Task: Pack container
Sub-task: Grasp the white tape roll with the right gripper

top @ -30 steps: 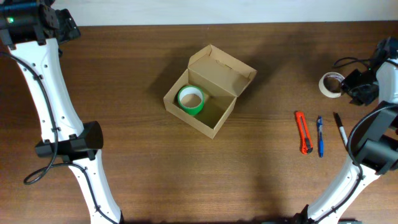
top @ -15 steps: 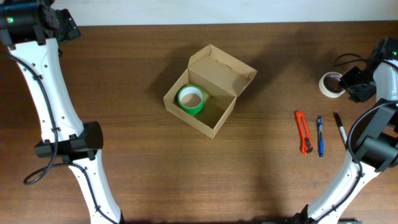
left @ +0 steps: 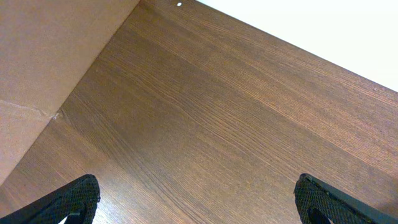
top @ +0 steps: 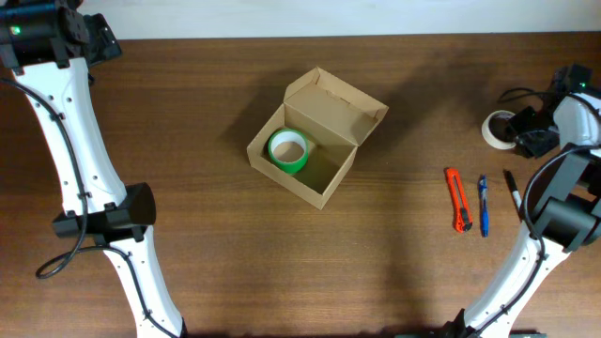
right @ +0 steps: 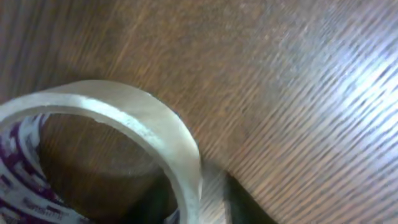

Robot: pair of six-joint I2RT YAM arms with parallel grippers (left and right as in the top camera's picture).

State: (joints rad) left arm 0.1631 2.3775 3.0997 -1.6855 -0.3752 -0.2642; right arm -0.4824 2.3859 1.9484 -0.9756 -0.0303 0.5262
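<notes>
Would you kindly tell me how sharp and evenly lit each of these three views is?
Overhead: sharp and evenly lit, the container clearly outlined. Left wrist: crisp grain on the table, no glare. Right wrist: very close and blurred, the tape roll soft-edged, with bright glare streaking the wood at right.

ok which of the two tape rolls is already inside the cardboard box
The green tape roll, lying flat in the open brown cardboard box. The whitish tape roll sits out on the wooden table.

Container (top: 331,169) top open; flap (top: 338,108) up at back; green roll (top: 288,150) fills L half.
</notes>
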